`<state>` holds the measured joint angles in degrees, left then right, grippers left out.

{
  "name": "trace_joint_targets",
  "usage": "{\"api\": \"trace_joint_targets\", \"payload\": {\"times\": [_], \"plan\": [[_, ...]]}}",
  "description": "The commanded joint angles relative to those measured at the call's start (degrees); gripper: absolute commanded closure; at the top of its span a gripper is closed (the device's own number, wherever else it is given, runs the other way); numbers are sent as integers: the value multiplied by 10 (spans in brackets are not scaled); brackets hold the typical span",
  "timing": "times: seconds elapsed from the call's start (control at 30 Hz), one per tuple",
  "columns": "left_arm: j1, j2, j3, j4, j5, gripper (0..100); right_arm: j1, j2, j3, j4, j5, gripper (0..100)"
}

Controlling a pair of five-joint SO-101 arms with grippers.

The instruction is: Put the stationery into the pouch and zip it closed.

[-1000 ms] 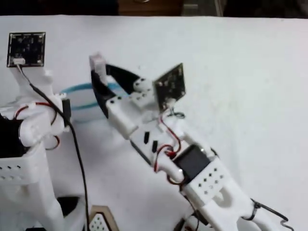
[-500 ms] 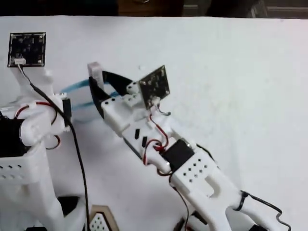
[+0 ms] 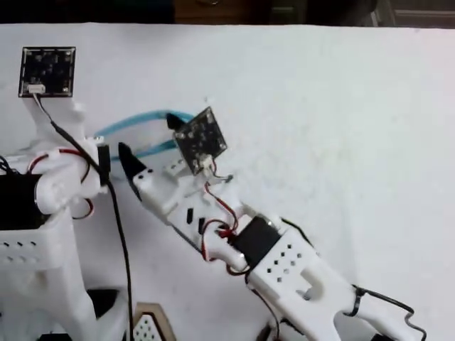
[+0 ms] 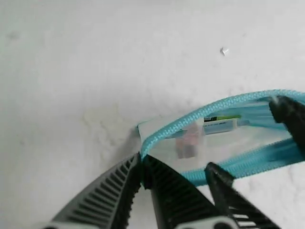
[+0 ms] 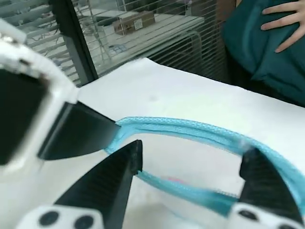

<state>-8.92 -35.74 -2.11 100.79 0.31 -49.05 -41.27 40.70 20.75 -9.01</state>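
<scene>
Left claw (image 4: 142, 161) pinching pouch (image 4: 224, 143) corner, right claw (image 5: 193, 153) spread over gaping mouth

The pouch (image 3: 134, 126) near the table's (image 3: 341, 106) left edge is hemmed in. The left end effector (image 4: 141, 164) pinches its corner, and the right end effector (image 3: 151, 141) straddles its mouth, jaws apart. The right arm (image 3: 284, 263) bars the front approach. A hand could pass along the far edge.
</scene>
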Motion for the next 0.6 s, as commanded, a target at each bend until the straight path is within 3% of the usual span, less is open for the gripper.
{"api": "trace_joint_targets", "payload": {"times": [0.0,0.33,0.57], "plan": [[0,-4,-3,-6,-4,978,60,-33,-47,38,0,676],[0,-4,-3,-6,-4,978,199,-135,-46,229,4,826],[0,-4,-3,-10,-4,978,200,-133,167,215,182,714]]}}
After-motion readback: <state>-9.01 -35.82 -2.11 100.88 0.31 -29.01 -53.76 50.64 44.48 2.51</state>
